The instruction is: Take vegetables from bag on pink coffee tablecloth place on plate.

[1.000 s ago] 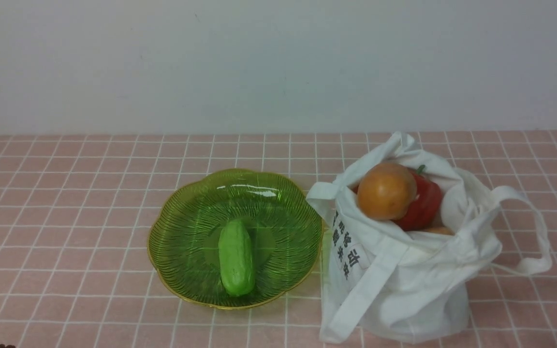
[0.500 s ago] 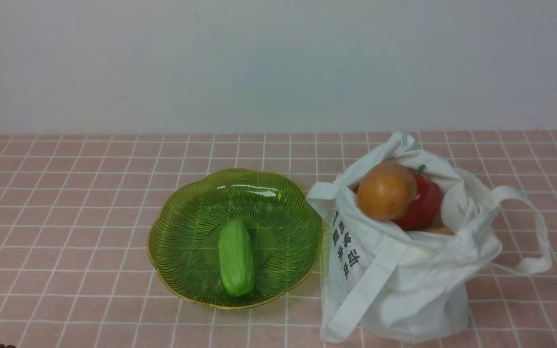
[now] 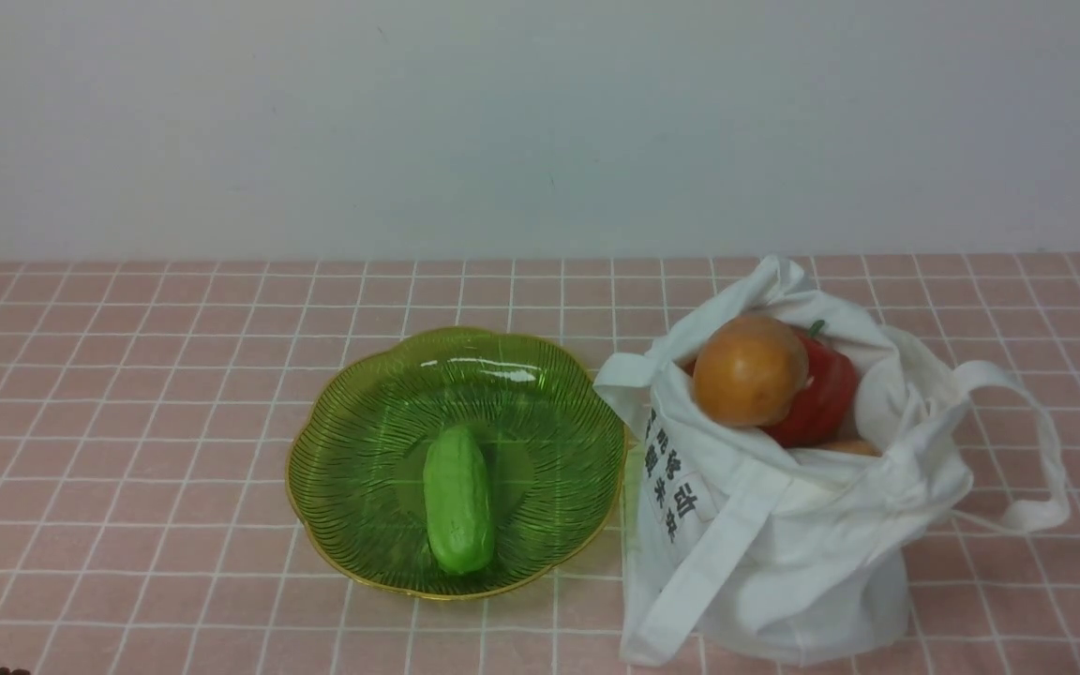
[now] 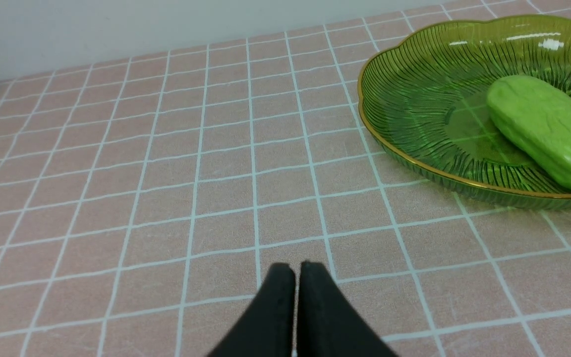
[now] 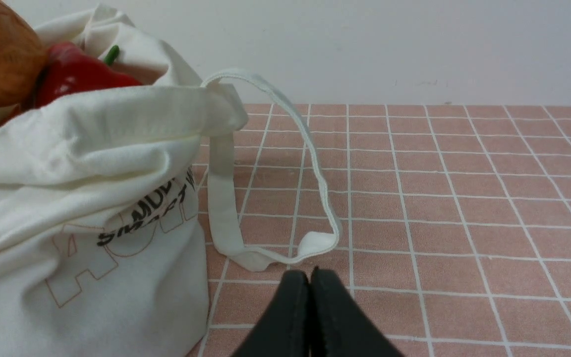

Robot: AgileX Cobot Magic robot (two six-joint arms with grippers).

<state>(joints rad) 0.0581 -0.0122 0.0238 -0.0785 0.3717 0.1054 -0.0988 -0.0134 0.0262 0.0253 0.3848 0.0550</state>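
Plain pale wall in the background, farther off than the plate, with a few small faint marks on it. Dusty-pink tablecloth under and all around the plate, crossed by thin white lines in a grid of small squares. On that cloth, the plate itself: translucent green, finely ribbed, with a scalloped golden rim and bright glints near its far edge. Inside the plate, one plump bright-green cucumber, lengthwise toward the robot, partly over the round centre. Just to the right of the plate, the white cloth bag, upright but slumped, open at the top, black characters down the side facing the plate. In the bag's mouth, still to the plate's right, a round orange-brown piece against a glossy red pepper with a green stem, plus part of another orange-brown piece, mostly hidden. Farther right of the plate, a looped white strap. To the left of the plate and nearer the robot, the left gripper, shut and empty. Well to the plate's right, the right gripper, likewise shut, with nothing between its fingertips.
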